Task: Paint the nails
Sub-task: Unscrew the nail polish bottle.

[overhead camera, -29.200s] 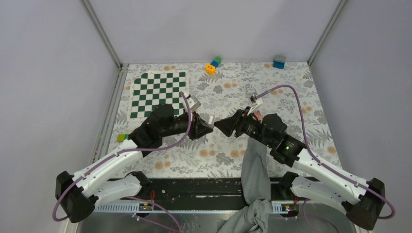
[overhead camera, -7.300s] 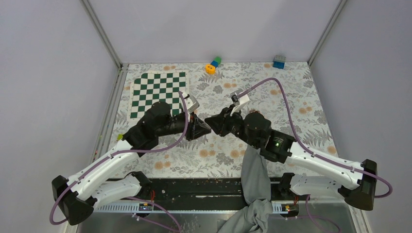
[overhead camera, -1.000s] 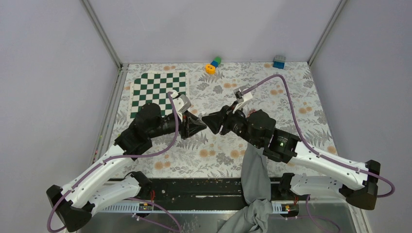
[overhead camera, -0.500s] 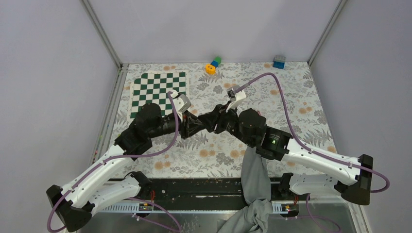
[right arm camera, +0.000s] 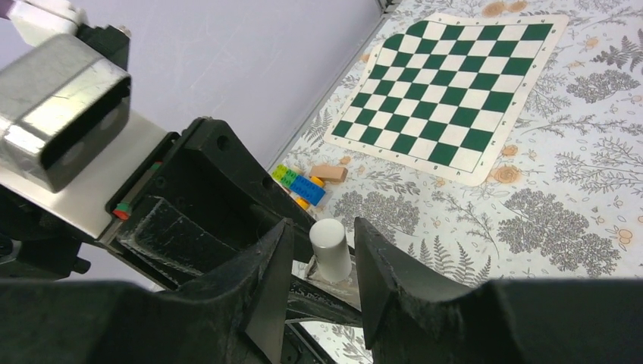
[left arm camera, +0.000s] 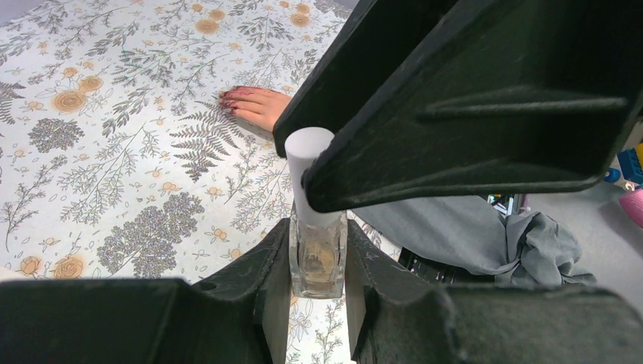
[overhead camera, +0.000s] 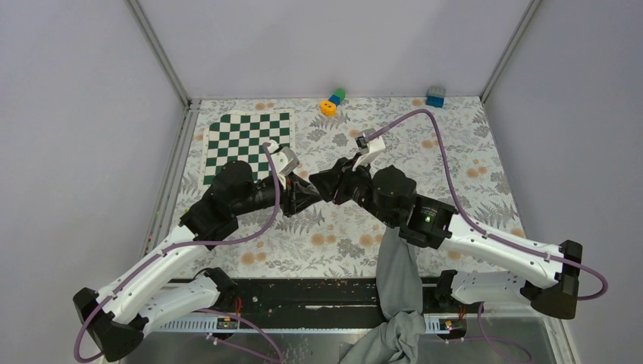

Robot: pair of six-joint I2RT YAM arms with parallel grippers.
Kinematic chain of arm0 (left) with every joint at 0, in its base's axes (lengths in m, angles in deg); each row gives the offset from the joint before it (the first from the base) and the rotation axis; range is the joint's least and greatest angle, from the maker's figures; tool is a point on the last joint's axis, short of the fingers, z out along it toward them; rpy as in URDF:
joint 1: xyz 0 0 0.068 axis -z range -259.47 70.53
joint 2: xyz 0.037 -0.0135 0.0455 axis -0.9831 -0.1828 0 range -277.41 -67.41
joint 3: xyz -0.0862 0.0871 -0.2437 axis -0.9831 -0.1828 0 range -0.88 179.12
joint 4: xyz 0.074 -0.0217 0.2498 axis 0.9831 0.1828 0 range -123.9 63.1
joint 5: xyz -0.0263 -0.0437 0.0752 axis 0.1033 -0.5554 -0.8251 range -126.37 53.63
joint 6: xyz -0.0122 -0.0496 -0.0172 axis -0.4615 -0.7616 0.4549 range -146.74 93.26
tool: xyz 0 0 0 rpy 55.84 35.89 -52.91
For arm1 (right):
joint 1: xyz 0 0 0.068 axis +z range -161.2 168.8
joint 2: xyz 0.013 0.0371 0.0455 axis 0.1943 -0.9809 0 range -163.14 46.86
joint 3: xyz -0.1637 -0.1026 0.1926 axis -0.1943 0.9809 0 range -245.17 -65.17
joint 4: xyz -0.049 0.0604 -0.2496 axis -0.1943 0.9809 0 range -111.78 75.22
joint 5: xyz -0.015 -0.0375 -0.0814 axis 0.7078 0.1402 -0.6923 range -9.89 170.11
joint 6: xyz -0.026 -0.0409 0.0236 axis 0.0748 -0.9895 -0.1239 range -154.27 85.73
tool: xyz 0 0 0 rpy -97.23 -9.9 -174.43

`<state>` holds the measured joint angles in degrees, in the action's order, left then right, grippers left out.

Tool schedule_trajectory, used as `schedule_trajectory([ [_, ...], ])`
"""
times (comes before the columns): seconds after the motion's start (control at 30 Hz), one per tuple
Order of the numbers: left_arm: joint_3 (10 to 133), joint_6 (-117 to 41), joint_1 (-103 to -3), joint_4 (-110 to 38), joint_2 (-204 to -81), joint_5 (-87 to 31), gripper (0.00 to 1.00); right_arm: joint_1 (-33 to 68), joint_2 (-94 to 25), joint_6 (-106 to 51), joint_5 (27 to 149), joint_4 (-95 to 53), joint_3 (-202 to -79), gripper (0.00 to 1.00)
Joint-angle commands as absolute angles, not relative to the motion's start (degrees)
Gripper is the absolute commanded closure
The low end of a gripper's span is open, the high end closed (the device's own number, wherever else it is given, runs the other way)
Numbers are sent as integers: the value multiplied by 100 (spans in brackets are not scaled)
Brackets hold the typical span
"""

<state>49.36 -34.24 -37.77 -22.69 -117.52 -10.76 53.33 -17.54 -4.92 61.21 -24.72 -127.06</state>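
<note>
My left gripper (left arm camera: 318, 235) is shut on a small clear glass polish bottle (left arm camera: 318, 262) with a white cap (left arm camera: 307, 163), held upright. My right gripper (right arm camera: 324, 227) stands open around that cap (right arm camera: 330, 249), with a narrow gap on each side. In the top view the two grippers meet at mid-table, left gripper (overhead camera: 305, 197) against right gripper (overhead camera: 324, 186). A bare hand (left arm camera: 261, 108) lies flat on the floral cloth, its dark-red nails (left arm camera: 232, 97) pointing to the back, and a grey sleeve (left arm camera: 455, 227) trails behind it. The right arm hides the hand in the top view.
A green-and-white chessboard mat (overhead camera: 246, 140) lies at the back left. Toy blocks (overhead camera: 332, 101) and a blue block (overhead camera: 435, 96) sit by the back wall, with more small blocks (right arm camera: 299, 184) near the mat. The grey sleeve (overhead camera: 398, 269) hangs over the front rail.
My right gripper has moved left to the bottle held by the left gripper, and its jaws have narrowed around the white cap. The left gripper has risen a little.
</note>
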Motion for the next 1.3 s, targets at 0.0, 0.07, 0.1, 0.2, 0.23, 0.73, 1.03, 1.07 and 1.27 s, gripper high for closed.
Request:
schedule_trajectory([
  [0.0, 5198, -3463, -3750, -2377, -11773, -1186, 100, 5410, -1859, -575, 6009, -2423, -12976, 58],
  [0.07, 5196, -3461, -3753, -2377, -11777, -1186, 100, 5410, -1883, -565, 6016, -2408, -12986, 58],
  [0.1, 5201, -3464, -3750, -2379, -11777, -1189, 100, 5409, -1896, -562, 6016, -2407, -12990, 59],
  [0.2, 5196, -3465, -3755, -2381, -11772, -1191, 100, 5410, -1887, -572, 6025, -2438, -12975, 77],
  [0.23, 5194, -3465, -3752, -2379, -11769, -1189, 100, 5409, -1866, -570, 6018, -2456, -12963, 81],
  [0.73, 5101, -3635, -3796, -2859, -11756, 52, 100, 5377, -1371, -1265, 7045, -2857, -12624, 100],
  [1.03, 4874, -4079, -3830, -3942, -11732, 1786, 100, 5169, -1210, -1471, 9256, -3084, -12677, 100],
  [1.07, 4830, -4154, -3826, -4083, -11714, 1942, 100, 5146, -1184, -1407, 9494, -3214, -12620, 100],
  [1.27, 4743, -4478, -3827, -4557, -11750, 2501, 100, 4921, -1008, -1109, 10961, -3851, -12443, 100],
])
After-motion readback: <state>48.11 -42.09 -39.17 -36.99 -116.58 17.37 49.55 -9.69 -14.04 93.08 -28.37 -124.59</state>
